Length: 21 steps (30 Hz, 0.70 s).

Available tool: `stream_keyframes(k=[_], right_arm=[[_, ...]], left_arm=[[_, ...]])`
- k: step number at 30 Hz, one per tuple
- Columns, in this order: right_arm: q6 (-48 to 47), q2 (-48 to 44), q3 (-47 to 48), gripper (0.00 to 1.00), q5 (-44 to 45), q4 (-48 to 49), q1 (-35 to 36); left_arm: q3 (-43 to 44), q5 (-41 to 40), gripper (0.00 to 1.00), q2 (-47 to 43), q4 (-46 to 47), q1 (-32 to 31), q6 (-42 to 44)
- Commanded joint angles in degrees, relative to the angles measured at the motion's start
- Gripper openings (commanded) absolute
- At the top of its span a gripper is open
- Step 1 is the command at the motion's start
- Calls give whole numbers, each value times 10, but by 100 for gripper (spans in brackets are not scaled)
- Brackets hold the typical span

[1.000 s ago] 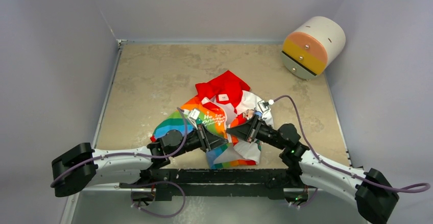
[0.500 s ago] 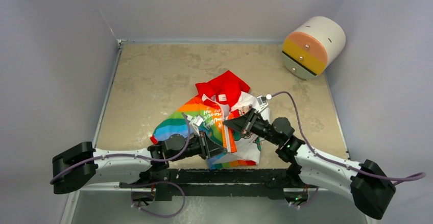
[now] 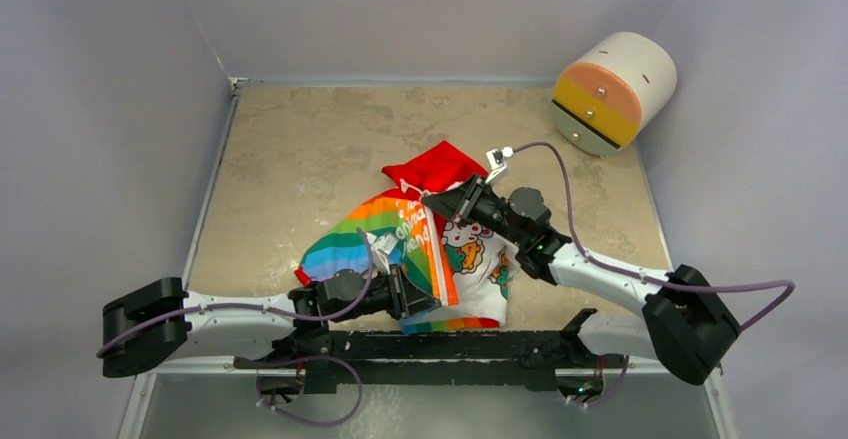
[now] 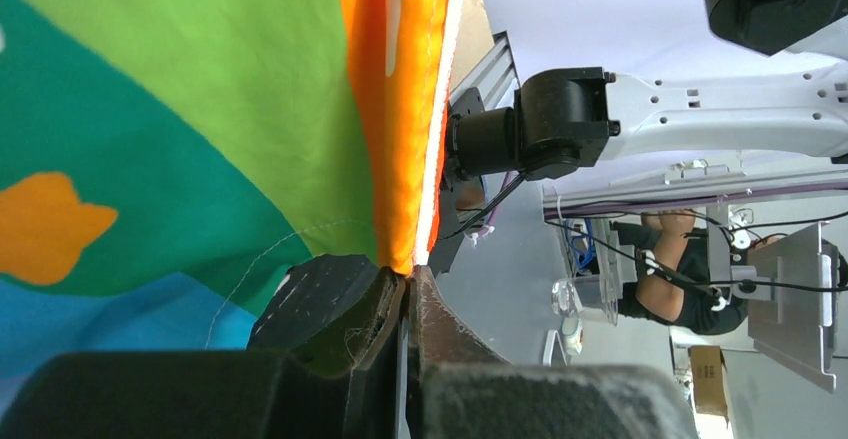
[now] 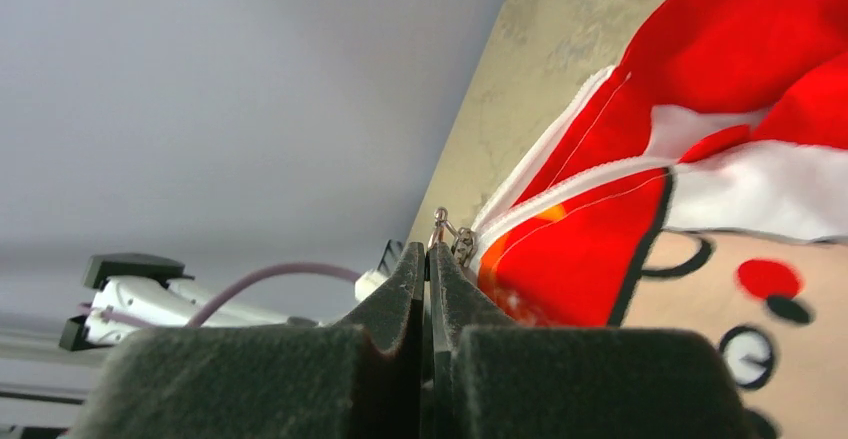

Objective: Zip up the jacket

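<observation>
The jacket (image 3: 468, 255) lies stretched along the middle of the table, its red hood (image 3: 436, 167) at the far end and its rainbow sleeve to the left. My left gripper (image 3: 424, 303) is shut on the jacket's bottom hem; the left wrist view shows its tips (image 4: 408, 274) pinching the orange front edge (image 4: 400, 109) beside the white zip tape. My right gripper (image 3: 430, 199) is up at the collar, shut on the metal zipper pull (image 5: 441, 224), which pokes out just above the tips (image 5: 430, 251). The two front panels meet along the line between the grippers.
A white cylinder with orange and yellow bands (image 3: 610, 89) lies on its side at the back right corner. Grey walls close in the table on the left, back and right. The right arm (image 4: 700, 119) crosses behind the jacket edge in the left wrist view.
My right gripper has travelled away from me along the zip, from mid-front up to the collar. The left gripper pulled the hem slightly nearer. The jacket front has straightened and closed.
</observation>
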Motion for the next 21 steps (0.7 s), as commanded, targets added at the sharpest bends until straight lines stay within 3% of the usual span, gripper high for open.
stream_keyframes(k=[1,21], right_arm=[[-55,18,68,0,14,66,-32],[-133,140,261,0,3,57,-176]], left_arm=[[-13,16,0,-14,-10,-13,-8],[-18,-1,0,-31,-35,-16,-10]])
